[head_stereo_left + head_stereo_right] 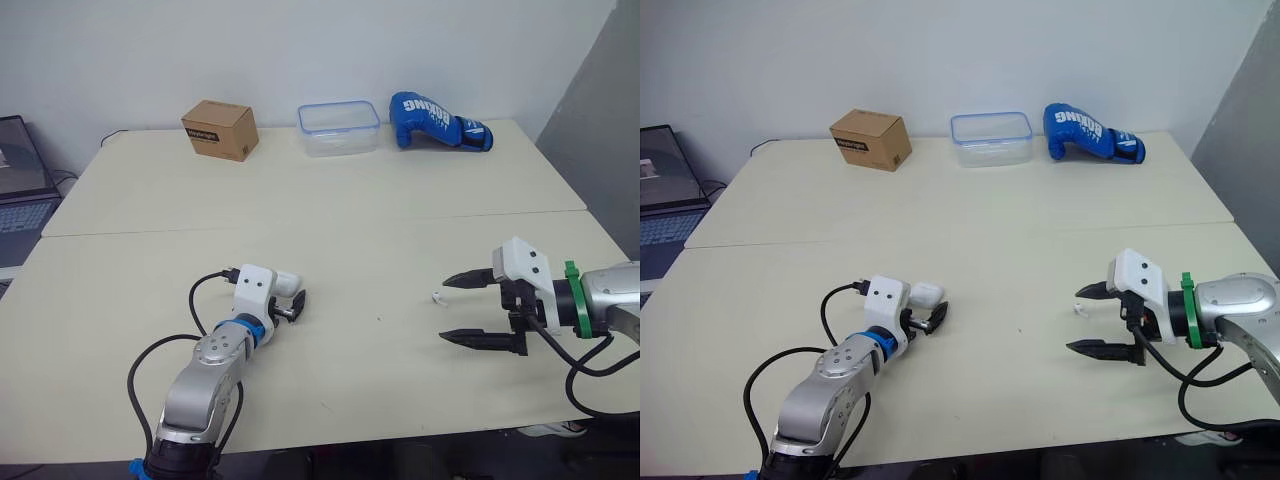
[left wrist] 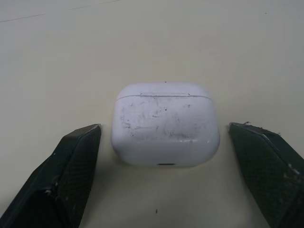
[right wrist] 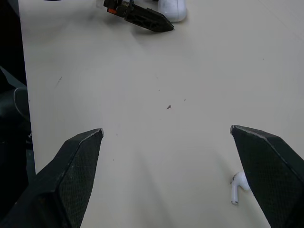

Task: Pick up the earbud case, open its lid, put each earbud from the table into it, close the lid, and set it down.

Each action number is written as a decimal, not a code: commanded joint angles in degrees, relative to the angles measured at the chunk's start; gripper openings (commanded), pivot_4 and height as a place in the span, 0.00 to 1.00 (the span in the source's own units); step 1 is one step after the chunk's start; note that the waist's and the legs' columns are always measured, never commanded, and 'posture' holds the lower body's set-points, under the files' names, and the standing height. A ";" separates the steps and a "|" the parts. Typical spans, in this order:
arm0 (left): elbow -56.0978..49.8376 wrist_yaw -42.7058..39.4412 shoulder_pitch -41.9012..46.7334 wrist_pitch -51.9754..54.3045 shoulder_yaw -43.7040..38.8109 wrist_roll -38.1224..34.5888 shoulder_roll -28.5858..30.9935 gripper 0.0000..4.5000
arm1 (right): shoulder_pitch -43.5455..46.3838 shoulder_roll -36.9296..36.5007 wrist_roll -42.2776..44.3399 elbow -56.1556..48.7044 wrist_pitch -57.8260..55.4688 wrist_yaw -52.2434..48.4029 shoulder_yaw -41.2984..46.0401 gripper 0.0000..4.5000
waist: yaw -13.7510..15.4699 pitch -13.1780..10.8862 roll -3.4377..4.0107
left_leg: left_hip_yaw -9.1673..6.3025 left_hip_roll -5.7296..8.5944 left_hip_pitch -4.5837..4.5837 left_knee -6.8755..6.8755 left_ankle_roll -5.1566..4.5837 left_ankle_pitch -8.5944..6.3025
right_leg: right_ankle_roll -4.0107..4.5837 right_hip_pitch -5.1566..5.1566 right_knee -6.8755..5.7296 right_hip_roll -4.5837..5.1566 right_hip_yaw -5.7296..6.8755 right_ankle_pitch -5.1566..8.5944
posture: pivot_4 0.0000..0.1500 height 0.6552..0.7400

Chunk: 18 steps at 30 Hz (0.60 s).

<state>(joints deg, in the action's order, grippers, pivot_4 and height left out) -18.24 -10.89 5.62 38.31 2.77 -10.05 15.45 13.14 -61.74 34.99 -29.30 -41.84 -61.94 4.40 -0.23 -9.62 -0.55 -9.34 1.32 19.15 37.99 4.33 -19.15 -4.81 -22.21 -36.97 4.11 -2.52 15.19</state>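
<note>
left wrist view: left fingers [image 2: 80,161] spread open on either side of the earbud case [image 2: 165,124], a gap on each side, nothing gripped yet. the case lies flat on the surface [image 1: 350,230] with its lid shut. risk here: the case is smooth and rounded, so if one finger lands first it will likely skid or spin out rather than seat. a grip across the lid seam would also make the lid hard to open later.

right gripper [image 1: 444,310] is raised well above the surface with its fingers wide open and empty. an earbud [image 1: 437,297] lies just beside the upper fingertip, off centre between the two. risk: it is tiny and light, so a closing finger could flick or roll it away, maybe toward the near edge. i cannot tell where the second earbud is.

far side: cardboard box [image 1: 220,130], clear plastic tub [image 1: 339,128] and blue boxing glove [image 1: 438,121], all well apart from the work, so there is no collision worry.
</note>
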 commanded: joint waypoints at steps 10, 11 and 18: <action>1.46 -1.66 0.52 0.07 1.27 0.87 0.08 0.99 | 0.39 -0.67 0.03 -1.29 -0.77 1.24 1.70 1.00 | 0.08 0.00 0.00 | 0.00 0.00 0.00 0.00 0.00 0.00 | 0.00 0.01 0.00 0.00 0.00 0.00 | 1.00 1.00; 1.58 -1.96 0.57 -0.09 1.28 0.82 0.06 0.99 | 0.31 -0.69 0.04 -1.37 -0.73 1.20 1.75 1.00 | 0.08 0.00 0.00 | 0.00 0.00 0.00 0.00 0.00 0.00 | 0.00 0.01 0.00 0.00 0.00 0.00 | 1.00 1.00; 3.20 -2.64 0.97 -1.39 1.03 1.19 -0.13 0.67 | 0.08 -0.72 0.34 -1.83 -0.87 1.08 1.94 1.00 | 0.10 0.00 0.00 | 0.00 0.00 0.00 0.00 0.00 0.00 | -0.01 0.01 0.01 0.00 0.00 0.00 | 1.00 1.00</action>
<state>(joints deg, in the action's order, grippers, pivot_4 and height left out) -15.95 -13.08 6.96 36.76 3.08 -9.01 15.51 12.95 -61.73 34.97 -29.71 -43.00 -60.86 4.45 -0.13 -9.62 -0.55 -9.34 1.32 19.15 37.99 4.33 -19.15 -4.82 -22.20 -36.95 4.11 -2.52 15.20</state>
